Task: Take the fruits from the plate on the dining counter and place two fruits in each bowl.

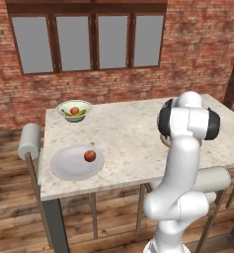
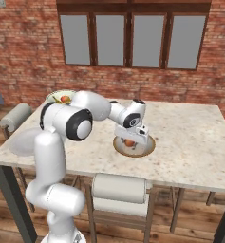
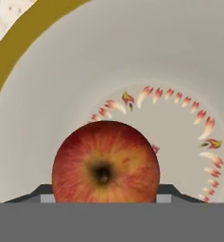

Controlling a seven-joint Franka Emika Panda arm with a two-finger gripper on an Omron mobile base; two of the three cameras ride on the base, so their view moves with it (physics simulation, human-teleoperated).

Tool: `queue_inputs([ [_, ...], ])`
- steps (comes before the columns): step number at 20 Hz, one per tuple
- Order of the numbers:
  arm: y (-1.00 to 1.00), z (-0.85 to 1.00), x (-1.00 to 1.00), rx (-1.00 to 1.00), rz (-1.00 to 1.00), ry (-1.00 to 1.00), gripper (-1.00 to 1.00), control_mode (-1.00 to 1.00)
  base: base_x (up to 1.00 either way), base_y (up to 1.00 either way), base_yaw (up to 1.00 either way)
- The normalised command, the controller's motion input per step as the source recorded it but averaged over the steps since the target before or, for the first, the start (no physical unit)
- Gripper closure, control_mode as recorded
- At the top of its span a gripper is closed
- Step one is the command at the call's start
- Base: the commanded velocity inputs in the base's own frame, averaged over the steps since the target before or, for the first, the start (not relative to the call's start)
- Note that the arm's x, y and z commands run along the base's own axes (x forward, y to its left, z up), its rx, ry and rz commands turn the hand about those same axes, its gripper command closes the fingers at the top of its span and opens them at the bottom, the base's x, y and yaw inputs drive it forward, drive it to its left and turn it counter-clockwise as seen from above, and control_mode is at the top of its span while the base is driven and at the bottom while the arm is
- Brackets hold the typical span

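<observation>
Over the tan-brown bowl (image 2: pixel 134 145) on the dining counter (image 2: pixel 190 137), the gripper (image 2: pixel 130 141) hangs low with a red-orange apple (image 3: pixel 105 162) between its fingers, the fruit sitting just inside the bowl's rim in the right base view. In the hand view the apple hides most of both fingertips (image 3: pixel 40 194); only dark slivers show at either side of it, pressed against its flanks, so the claw is pinching the apple, though whether the fruit touches the bowl floor cannot be told. That view also shows the bowl's pale inner wall, an ochre rim cut off at the upper left, and a ring of small red-and-yellow painted flecks on its floor, partly covered by the apple. In the left base view the arm's own white body blocks this bowl almost entirely. Far across the counter, the pale green-white bowl (image 1: pixel 74 110) holds a second apple (image 1: pixel 74 110) and a yellow banana-like piece (image 1: pixel 79 114), the latter too small to make out clearly. The flat plate (image 1: pixel 69 165) near the counter's front left corner carries one more apple (image 1: pixel 90 156); in the right base view the arm covers only the right part of that plate. No writing or label can be read anywhere.
</observation>
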Motion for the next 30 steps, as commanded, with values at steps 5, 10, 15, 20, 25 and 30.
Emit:
queue_inputs([
  [5,0.0,-0.13,0.3,0.0,0.0,0.0,-1.0,-1.0,0.0,0.0,0.0],
  [10,0.0,-0.1,0.21,0.0,0.0,0.0,-1.0,-1.0,0.0,0.0,0.0],
  [15,0.0,0.05,0.06,0.0,0.0,0.0,-1.0,-1.0,0.0,0.0,0.0],
  [20,0.26,0.45,-0.45,0.0,-0.01,-0.03,-1.0,-1.0,0.0,0.0,0.0],
  [25,0.7,0.5,-0.95,-0.02,0.0,0.0,-1.0,-1.0,0.0,0.0,0.0],
  [30,1.0,0.4,-0.99,-0.09,0.0,0.0,-1.0,-1.0,0.0,0.0,0.0],
])
